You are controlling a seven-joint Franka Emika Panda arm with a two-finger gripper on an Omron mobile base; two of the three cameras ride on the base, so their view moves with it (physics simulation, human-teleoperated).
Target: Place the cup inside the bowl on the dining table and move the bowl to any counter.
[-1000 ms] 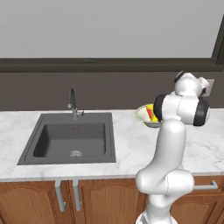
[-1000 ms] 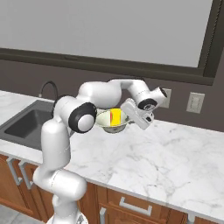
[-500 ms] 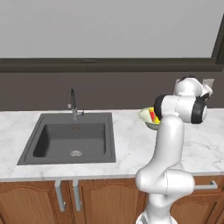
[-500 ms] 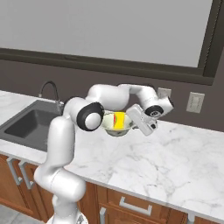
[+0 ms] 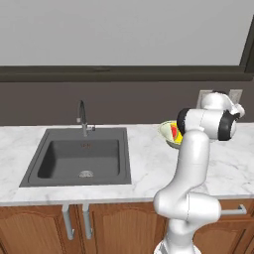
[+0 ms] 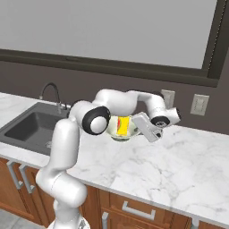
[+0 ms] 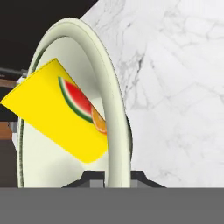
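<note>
The pale cream-green bowl (image 6: 115, 133) hangs low over the white marble counter (image 6: 179, 165), to the right of the sink; whether its foot touches the top I cannot tell. In the hand view the bowl (image 7: 114, 100) stands on edge with its thin rim between my fingertips. The yellow cup (image 7: 57, 122) with a red watermelon patch lies inside it. My gripper (image 7: 117, 177) is shut on the bowl's rim. In the left base view the bowl (image 5: 166, 131) and cup (image 5: 174, 132) peek out from behind my arm. The dining table is out of view.
A dark grey sink (image 5: 82, 156) with a metal tap (image 5: 82, 116) is set in the counter to the left. Wall sockets (image 6: 200, 103) sit on the dark backsplash behind. Bare marble (image 6: 188, 152) stretches to the right of the bowl.
The bowl with the cup in it has sunk a little toward the counter. My hand has swung lower beside it, still gripping the rim.
</note>
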